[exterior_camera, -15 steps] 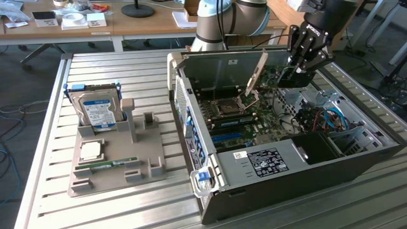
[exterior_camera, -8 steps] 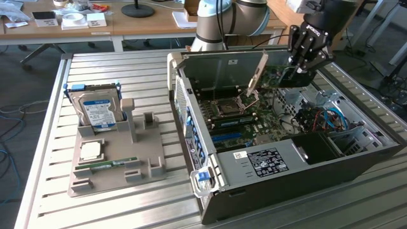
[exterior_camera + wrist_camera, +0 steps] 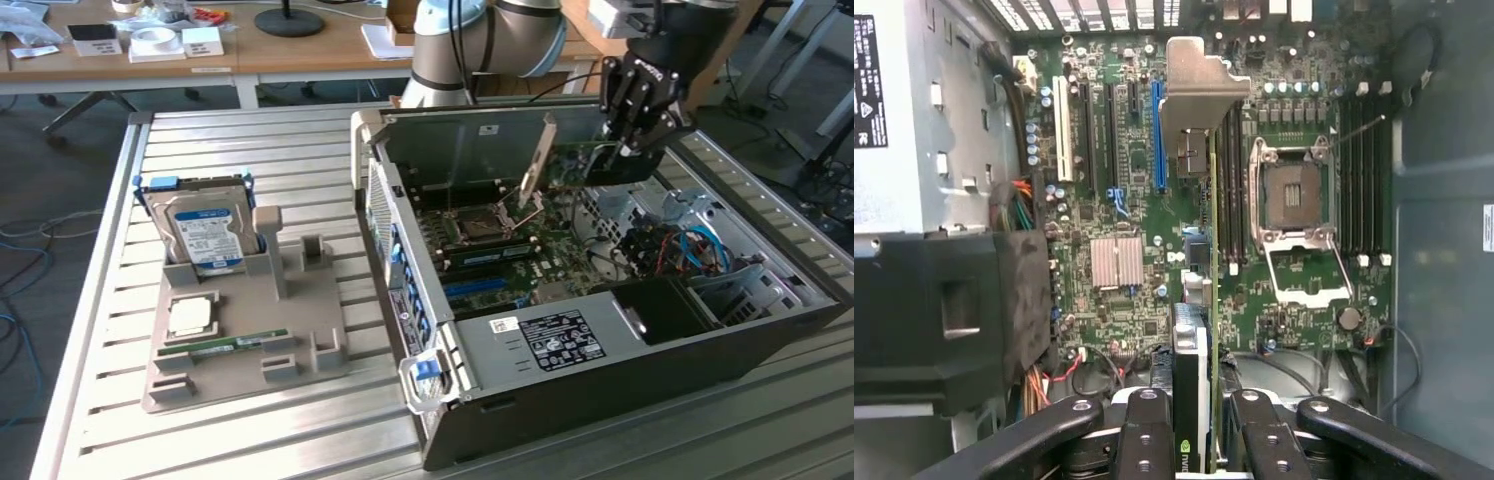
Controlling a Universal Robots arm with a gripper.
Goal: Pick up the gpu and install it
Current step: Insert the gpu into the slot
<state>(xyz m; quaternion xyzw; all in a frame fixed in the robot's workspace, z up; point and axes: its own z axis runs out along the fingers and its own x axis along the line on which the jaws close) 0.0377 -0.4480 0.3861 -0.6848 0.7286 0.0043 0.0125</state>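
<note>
Exterior view: the end effector (image 3: 625, 150) is gripping the gpu (image 3: 571, 165) and holding it upright over the open computer case (image 3: 667, 345), which is lying on the slatted worktop (image 3: 240, 430). Wrist view: the fingers (image 3: 1144, 440) are clamping the gpu (image 3: 1192, 370) edge-on above the motherboard (image 3: 1114, 200), with its silvery bracket (image 3: 1199, 85) at the far end.

Silver-grey tubular arm (image 3: 447, 50) with pale blue joint caps and black cables, behind the computer case (image 3: 601, 400); black gripper (image 3: 627, 148) above it — jointed black fingers (image 3: 1144, 440), round bolt heads (image 3: 1142, 394).
</note>
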